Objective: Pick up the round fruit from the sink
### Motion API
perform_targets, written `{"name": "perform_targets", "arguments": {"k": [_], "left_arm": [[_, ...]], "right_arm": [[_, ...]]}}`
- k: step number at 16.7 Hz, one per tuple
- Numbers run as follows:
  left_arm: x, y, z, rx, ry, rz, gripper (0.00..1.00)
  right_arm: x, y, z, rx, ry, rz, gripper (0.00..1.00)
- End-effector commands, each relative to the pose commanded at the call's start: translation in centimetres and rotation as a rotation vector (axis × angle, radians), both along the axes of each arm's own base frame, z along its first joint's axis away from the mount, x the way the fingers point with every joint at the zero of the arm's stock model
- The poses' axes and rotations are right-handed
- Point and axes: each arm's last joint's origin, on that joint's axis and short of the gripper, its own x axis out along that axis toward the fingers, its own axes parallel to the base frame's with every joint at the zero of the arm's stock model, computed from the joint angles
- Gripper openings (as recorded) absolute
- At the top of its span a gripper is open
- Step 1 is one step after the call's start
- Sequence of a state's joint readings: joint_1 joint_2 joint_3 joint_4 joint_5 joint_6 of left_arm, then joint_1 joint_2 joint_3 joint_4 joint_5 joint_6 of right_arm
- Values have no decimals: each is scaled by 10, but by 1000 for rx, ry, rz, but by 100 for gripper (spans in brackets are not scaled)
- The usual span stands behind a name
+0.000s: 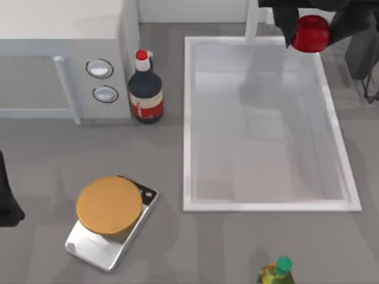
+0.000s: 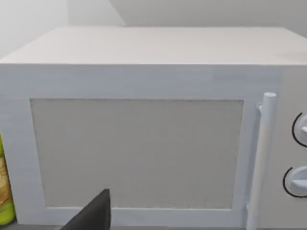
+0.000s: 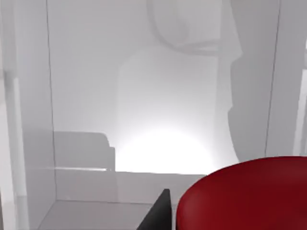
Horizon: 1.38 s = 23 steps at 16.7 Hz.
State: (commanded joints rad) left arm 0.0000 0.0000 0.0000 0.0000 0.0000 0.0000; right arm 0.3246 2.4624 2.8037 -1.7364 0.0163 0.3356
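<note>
The round fruit, glossy and bright red, hangs above the far right corner of the sink, a large white basin with a raised rim. My right gripper is shut on it, with a dark finger on either side. In the right wrist view the fruit bulges large in front of the sink's pale inner wall. My left arm is parked at the table's left edge, facing the microwave front.
A white microwave stands at the back left, with a dark red-capped bottle beside it. A silver scale carrying an orange disc sits front left. A green-capped bottle stands at the front edge. A white faucet post rises behind the sink.
</note>
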Motion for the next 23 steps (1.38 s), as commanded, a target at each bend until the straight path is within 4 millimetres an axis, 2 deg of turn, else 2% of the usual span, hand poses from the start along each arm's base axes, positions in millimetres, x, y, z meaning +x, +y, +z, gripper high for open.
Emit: {"name": "perform_targets", "arguments": {"k": [3,5,9,12,15,17,23], "left_arm": [[0,0,0,0,0,0,100],[0,0,0,0,0,0,100],[0,0,0,0,0,0,100],[0,0,0,0,0,0,100],[0,0,0,0,0,0,100],[0,0,0,0,0,0,100],[0,0,0,0,0,0,100]], "right_arm": [[-8,-35,3,-23,43,-3,0],[-20,-62,0,-37,82,-4,0],[-61,-112,-16,-52,159,-8,0],[-97,-140,-29,-51,187,-10,0],[-125,-157,-36,-48,182,-11,0],[-136,-163,-37,-47,172,-12,0],[-138,-163,-39,-47,174,-10,0]]}}
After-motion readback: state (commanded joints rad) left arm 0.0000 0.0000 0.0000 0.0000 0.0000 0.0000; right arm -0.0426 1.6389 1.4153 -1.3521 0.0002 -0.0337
